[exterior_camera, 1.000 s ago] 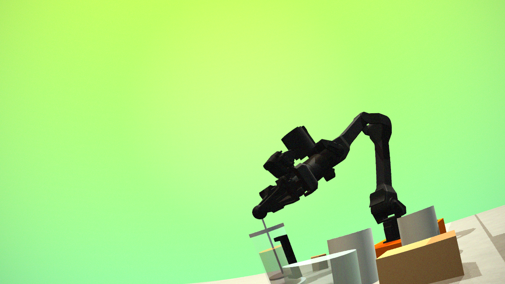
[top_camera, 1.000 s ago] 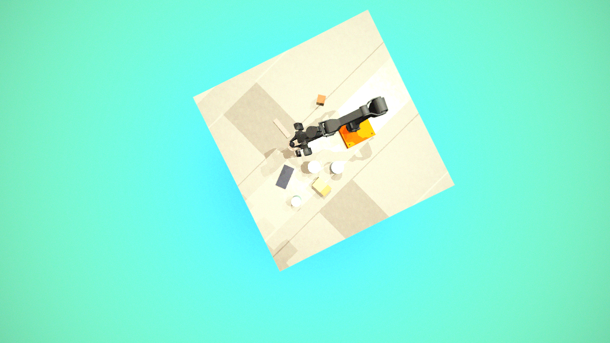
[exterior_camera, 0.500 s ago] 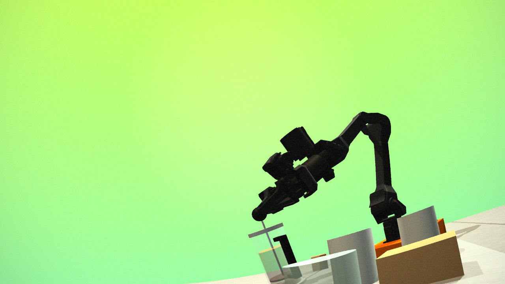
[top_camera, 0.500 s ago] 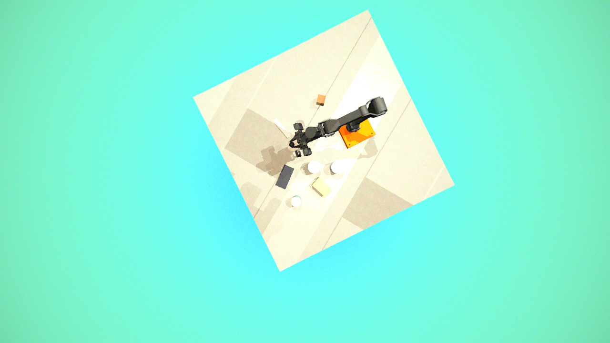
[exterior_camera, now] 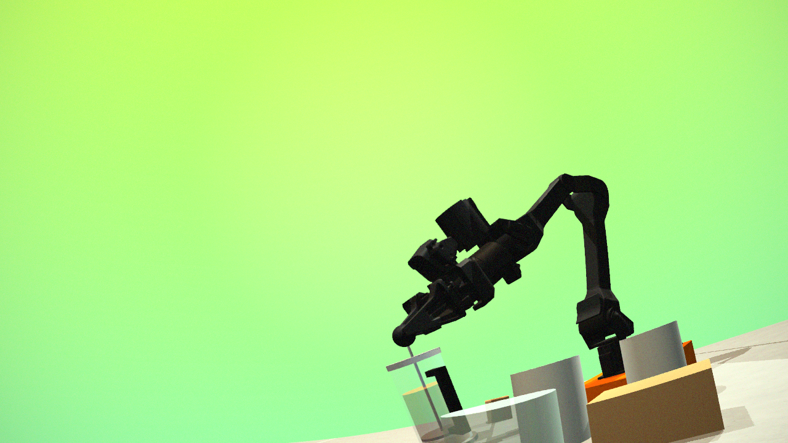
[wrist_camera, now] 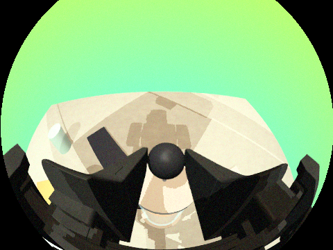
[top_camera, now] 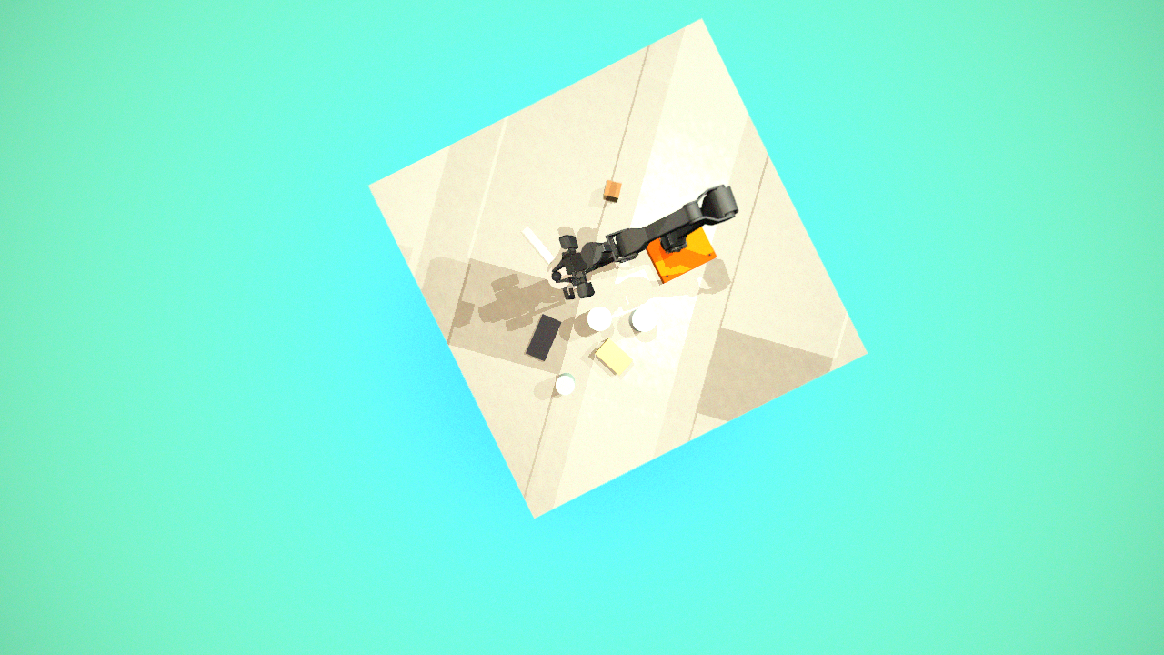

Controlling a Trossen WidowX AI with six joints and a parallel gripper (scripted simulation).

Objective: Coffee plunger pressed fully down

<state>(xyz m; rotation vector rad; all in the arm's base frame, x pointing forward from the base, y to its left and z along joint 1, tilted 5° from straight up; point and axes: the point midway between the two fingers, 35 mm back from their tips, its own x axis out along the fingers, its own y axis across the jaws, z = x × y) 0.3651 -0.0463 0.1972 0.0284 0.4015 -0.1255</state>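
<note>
My gripper (top_camera: 556, 276) (exterior_camera: 404, 336) (wrist_camera: 166, 160) is shut on the round black plunger knob (wrist_camera: 166, 153), one finger on each side. In the exterior view, a short length of rod (exterior_camera: 410, 352) shows between the knob and the lid (exterior_camera: 401, 363) of the clear coffee press (exterior_camera: 401, 385). The plunger disc (exterior_camera: 432, 432) is low in the glass. The press leans with its top to the left, more than the cylinders near it. Its black handle (exterior_camera: 449, 391) (top_camera: 569, 294) faces right. Its bottom is partly cut off by the frame's lower edge.
Two white cylinders (top_camera: 598, 318) (top_camera: 643, 319) and a tan block (top_camera: 613, 357) (exterior_camera: 655, 407) stand beside the arm. A dark block (top_camera: 543, 337) (wrist_camera: 105, 146), a pale cylinder (top_camera: 565, 383) (wrist_camera: 60, 139), a small wooden block (top_camera: 612, 190) and a white strip (top_camera: 536, 242) lie around.
</note>
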